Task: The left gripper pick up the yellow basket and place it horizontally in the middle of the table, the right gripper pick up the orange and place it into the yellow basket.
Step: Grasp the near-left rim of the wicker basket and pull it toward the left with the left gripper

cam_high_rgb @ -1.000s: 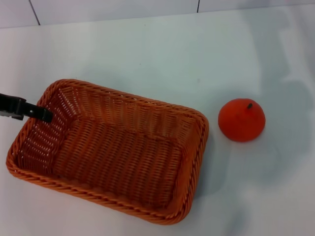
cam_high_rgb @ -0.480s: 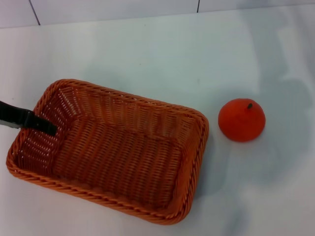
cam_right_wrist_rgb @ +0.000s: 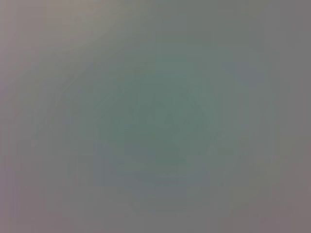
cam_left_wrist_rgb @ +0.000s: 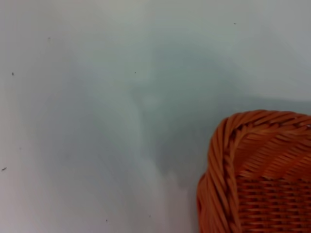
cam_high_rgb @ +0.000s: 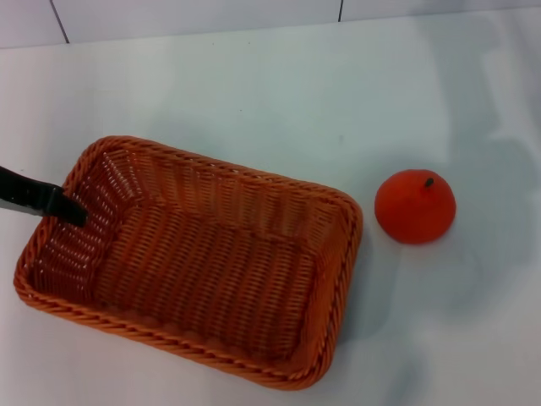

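Wickerwork was what we had to handle first: the large rectangular orange woven basket with a braided rim and sloped sides (cam_high_rgb: 190, 266) lay on the plain white desk (cam_high_rgb: 254, 93), toward its left and near side, skewed rather than square to the desk's edge; we judged it light and stiff, rough enough not to slip, yet broad, so a hold at one end would let the far end droop. The slim black left tool (cam_high_rgb: 72, 211) reached in from the left and sat at the basket's left short wall, its tip inside the rim; whether it was clenched on the weave or released we could not tell; the left wrist view showed only a rim corner (cam_left_wrist_rgb: 228, 145) over bare desk. We thought the braided rim the best place to take hold, since it is the thickest part.

The round red-orange fruit with a small dark stem (cam_high_rgb: 415, 205) rested just beside the basket's right end, apart from it; we judged it firm, smooth and apt to roll, so best gripped across its middle. The right tool showed in no view.
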Tool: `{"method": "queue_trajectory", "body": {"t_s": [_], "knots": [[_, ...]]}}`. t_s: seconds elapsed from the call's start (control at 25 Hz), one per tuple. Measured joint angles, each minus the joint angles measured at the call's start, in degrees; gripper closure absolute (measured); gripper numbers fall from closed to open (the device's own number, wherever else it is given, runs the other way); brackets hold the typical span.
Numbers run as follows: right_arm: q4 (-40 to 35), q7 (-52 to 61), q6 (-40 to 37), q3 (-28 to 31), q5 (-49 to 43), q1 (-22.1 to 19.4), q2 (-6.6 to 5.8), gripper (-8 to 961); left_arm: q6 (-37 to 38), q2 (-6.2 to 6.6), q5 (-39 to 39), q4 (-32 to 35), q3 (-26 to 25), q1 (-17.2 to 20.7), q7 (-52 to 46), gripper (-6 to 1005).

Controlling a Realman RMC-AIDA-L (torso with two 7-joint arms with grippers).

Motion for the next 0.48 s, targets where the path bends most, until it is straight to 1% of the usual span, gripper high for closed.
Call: {"method": "queue_trajectory", "body": {"t_s": [0.16,0.36,0.48], "knots": [[0.0,0.0,0.0,0.77,0.0,-0.02,-0.05,206,0.02,0.0,0.01,-0.04,-0.04,-0.17,-0.05,692],[0.0,0.0,0.0,0.88,0.0,-0.01,-0.05,206,-0.04,0.01,-0.03,0.0,-0.33,-0.26,-0.68,827],[0.0,0.0,0.0,0.92,0.0,-0.01,-0.08,206,-0.64,0.03,-0.48,0.94,-1.33,0.09,-1.29,828]]}}
